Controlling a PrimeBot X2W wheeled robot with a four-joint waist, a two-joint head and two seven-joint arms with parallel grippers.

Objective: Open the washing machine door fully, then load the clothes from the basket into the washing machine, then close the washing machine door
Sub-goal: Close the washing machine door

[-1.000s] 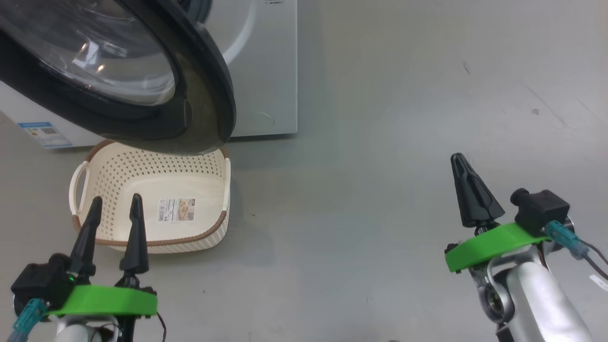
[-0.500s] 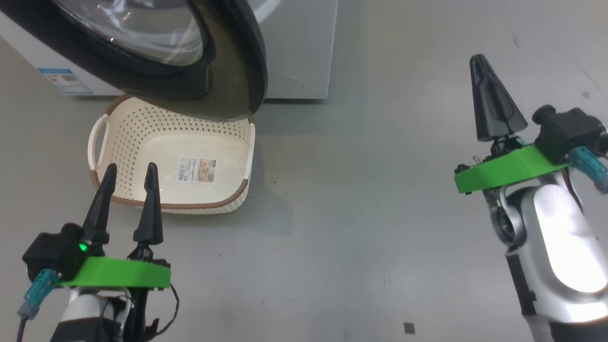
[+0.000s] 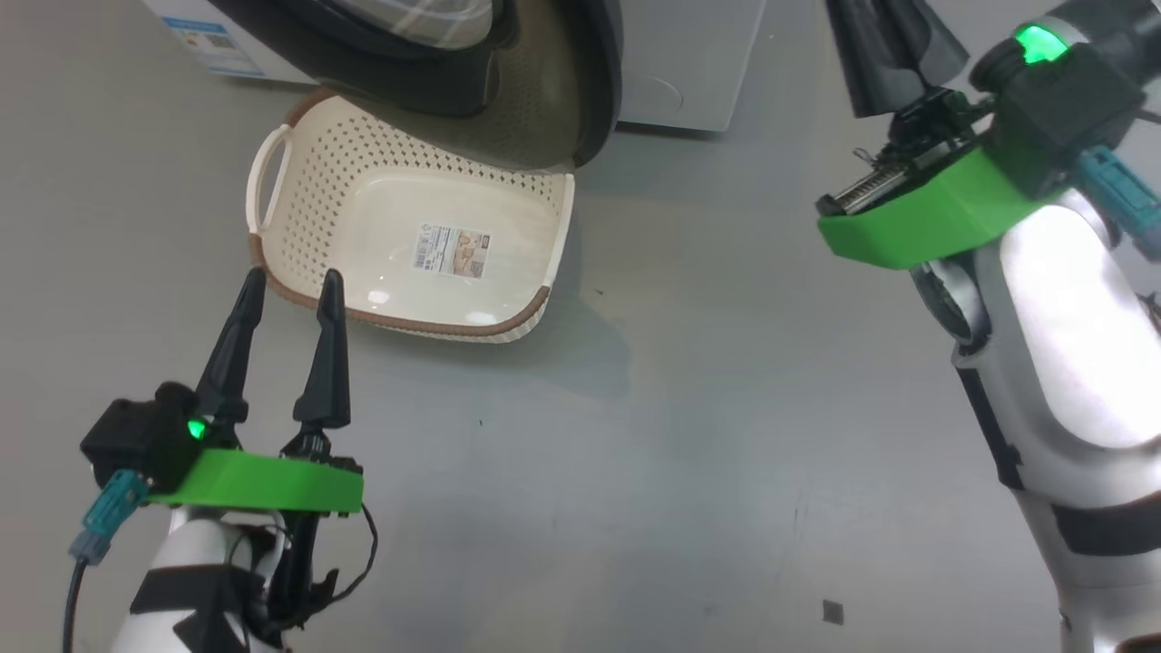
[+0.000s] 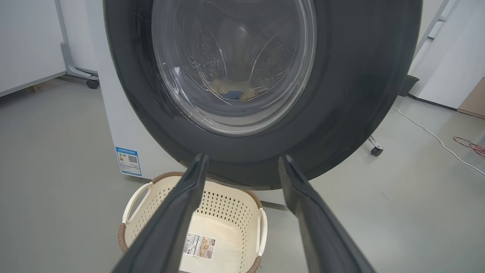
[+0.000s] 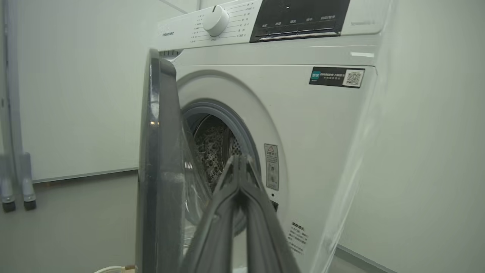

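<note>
Door part open over basket, clothes in drum, both grippers free.
Left gripper [image 3: 294, 274] has its fingers spread wide and holds nothing, just short of the near brown rim of the basket [image 3: 426, 324]. Right gripper [image 5: 239, 159] is pinched tight and empty, raised and pointing at the drum opening. The basket sits on the floor, its far end under the washing machine door [image 4: 341, 94], which is swung partway out. Clothes [image 4: 232, 90] show through the glass, low in the drum of the washing machine [image 5: 322, 132].

Grey floor [image 3: 689, 435], white cable [image 4: 428, 131] across it, black caster [image 4: 92, 83] below a white partition [image 4: 30, 41]
</note>
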